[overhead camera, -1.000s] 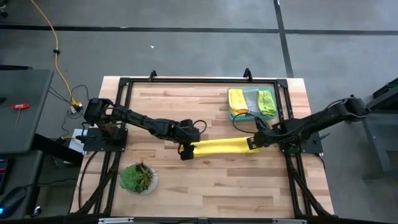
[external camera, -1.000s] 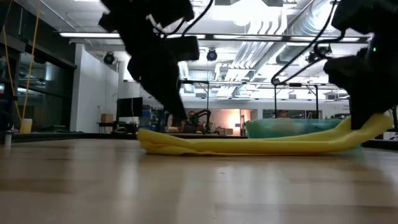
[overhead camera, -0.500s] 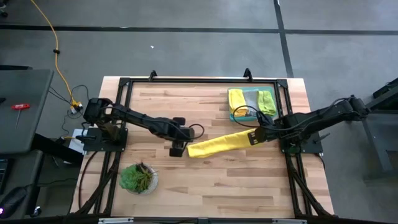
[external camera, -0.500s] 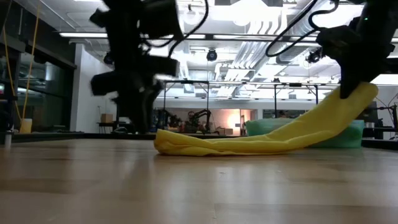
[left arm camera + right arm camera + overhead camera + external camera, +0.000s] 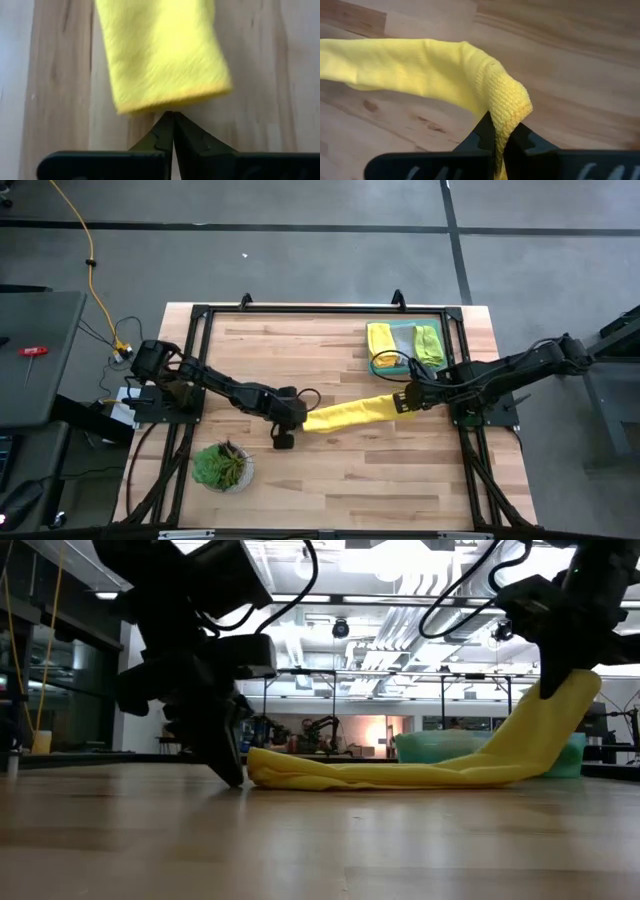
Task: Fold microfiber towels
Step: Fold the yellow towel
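Note:
A yellow microfiber towel [image 5: 345,416], folded into a long strip, lies across the middle of the table. Its left end [image 5: 262,772] rests on the wood and its right end rises off it. My right gripper [image 5: 405,402] is shut on that raised end. My left gripper [image 5: 283,438] is shut, its tips [image 5: 173,120] low at the table just short of the strip's left end [image 5: 165,102]. More folded towels, yellow, grey and lime, lie in a green tray [image 5: 440,332] at the back right. My left gripper points its shut tips [image 5: 235,778] down at the table right beside the towel's left end; whether they touch the cloth I cannot tell. My right gripper pinches the strip's right end [image 5: 507,107] between its two fingers, a bunched fold of several layers. The fingers come from above, slanting down. That end is lifted clear, and the strip slopes down from it to the table.
A small potted plant [image 5: 222,466] stands near the front left. The black frame rails [image 5: 197,360] run along the table's sides. Bare wood lies in front of the towel toward the near edge.
My left gripper has drawn back from the towel's left end toward the near left, sunk to the table, and its fingers have come together. My right gripper has risen, lifting the towel's right end off the table; the left part stays lying on the wood.

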